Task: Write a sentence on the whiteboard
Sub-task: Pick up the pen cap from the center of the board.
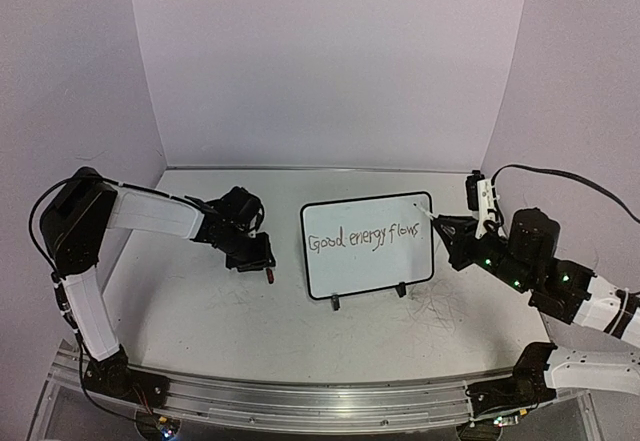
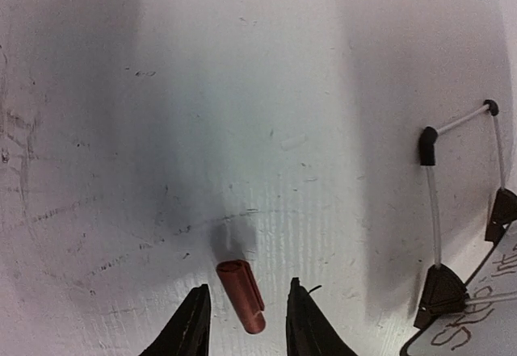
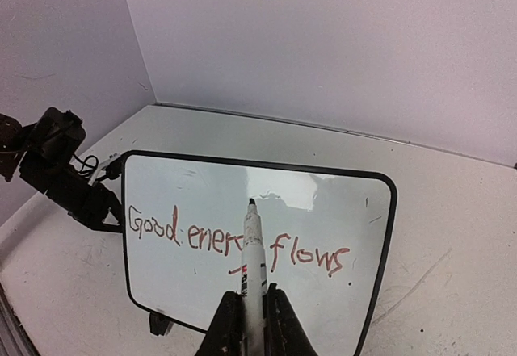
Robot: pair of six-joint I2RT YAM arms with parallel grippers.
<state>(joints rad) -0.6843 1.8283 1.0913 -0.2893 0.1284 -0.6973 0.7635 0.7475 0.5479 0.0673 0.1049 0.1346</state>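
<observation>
The left gripper point(image 2: 247, 291) framed the red cap point(image 2: 241, 298), jaws spread; the sentence point(image 3: 311, 257) stood written.
The red cap lay on the table point(image 2: 242, 90) between the fingers, its long axis roughly along them, so closing would likely pinch across its width. The right gripper point(image 3: 251, 312) pinched a marker point(image 3: 253, 251), tip toward the whiteboard point(image 3: 210, 186), which stood just right of the cap, the words crossing its middle.
</observation>
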